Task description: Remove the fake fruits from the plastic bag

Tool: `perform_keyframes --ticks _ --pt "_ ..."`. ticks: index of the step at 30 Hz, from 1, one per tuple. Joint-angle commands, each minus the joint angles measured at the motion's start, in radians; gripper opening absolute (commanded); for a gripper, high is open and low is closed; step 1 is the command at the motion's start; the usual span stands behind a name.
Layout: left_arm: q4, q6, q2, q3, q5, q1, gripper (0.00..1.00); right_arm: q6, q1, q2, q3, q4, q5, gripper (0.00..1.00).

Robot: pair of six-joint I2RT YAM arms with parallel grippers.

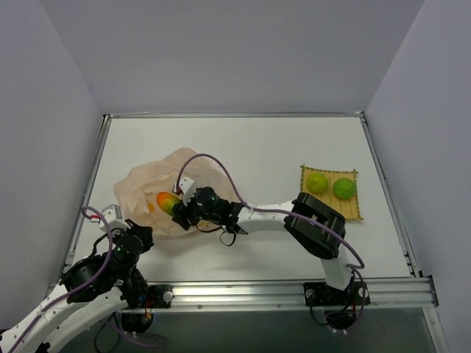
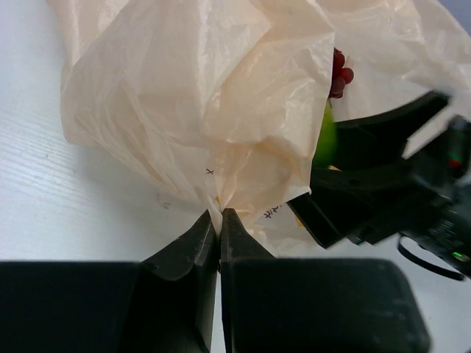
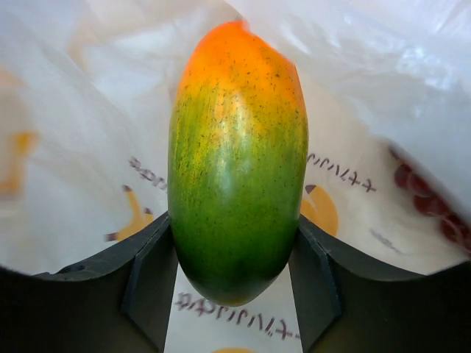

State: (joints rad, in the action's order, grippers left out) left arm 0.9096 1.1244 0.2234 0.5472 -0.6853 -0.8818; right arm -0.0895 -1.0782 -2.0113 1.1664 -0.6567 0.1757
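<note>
Peach-beige plastic bag [image 1: 143,184], thin, crinkled and banana-printed, lies on the white counter [image 1: 257,147]. All positions below are given relative to it.

Left claw [image 2: 218,218] is closed on a gathered fold at the bag's near edge. Its two fingers meet with film pinched between them, and the bag fans up and away from that pinch.

Right claw [image 3: 234,257] is in the bag mouth, reaching in from the bag's right side. It grips the mango [image 3: 237,169], with one finger pressed on each flank. The mango runs lengthwise between the fingers, green end at the claw and orange end pointing deeper into the bag. In the top view the mango sits in the bag opening with film under and around it, so it is not clear of the bag.

Grape bunch [image 2: 340,73], dark red-purple, is also in the bag, just past the mango and partly covered by film. In the right wrist view it is a blur against the bag wall, right of the mango.

One lime-green fruit [image 1: 317,182] and a second lime-green fruit [image 1: 344,188] are out of the bag, well apart to its right. They lie side by side with a small gap on a yellow woven mat [image 1: 327,209].

Counter around the bag is plain white, with a raised rim along its edges.
</note>
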Motion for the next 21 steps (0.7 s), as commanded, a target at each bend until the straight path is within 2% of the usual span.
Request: perform_keyframes --ticks 1,5,9,15,18,19,20,21 --pt "-0.057 -0.04 0.04 0.02 -0.017 0.001 0.02 -0.021 -0.035 0.181 -0.065 -0.158 -0.119 0.17" --pt "-0.096 -0.072 0.053 0.026 -0.017 0.001 0.02 -0.035 -0.055 0.282 -0.14 -0.153 -0.169 0.16" --pt "-0.159 -0.112 0.054 0.04 -0.028 0.001 0.02 -0.038 -0.078 0.403 -0.21 -0.058 -0.26 0.17" --pt "-0.294 -0.201 0.103 0.059 -0.022 0.001 0.02 -0.153 -0.109 0.747 -0.393 0.185 -0.424 0.17" --pt "-0.366 -0.224 0.116 0.033 0.01 0.001 0.02 -0.294 -0.109 0.981 -0.453 0.415 -0.646 0.17" --pt "-0.394 -0.225 0.111 0.024 0.026 0.001 0.02 -0.341 -0.108 1.023 -0.465 0.539 -0.713 0.19" --pt "-0.405 -0.23 0.106 0.005 0.03 0.001 0.02 -0.454 -0.108 1.057 -0.49 0.601 -0.843 0.19" --pt "-0.414 -0.23 0.1 -0.004 0.035 0.001 0.02 -0.511 -0.098 1.115 -0.502 0.658 -0.889 0.19"
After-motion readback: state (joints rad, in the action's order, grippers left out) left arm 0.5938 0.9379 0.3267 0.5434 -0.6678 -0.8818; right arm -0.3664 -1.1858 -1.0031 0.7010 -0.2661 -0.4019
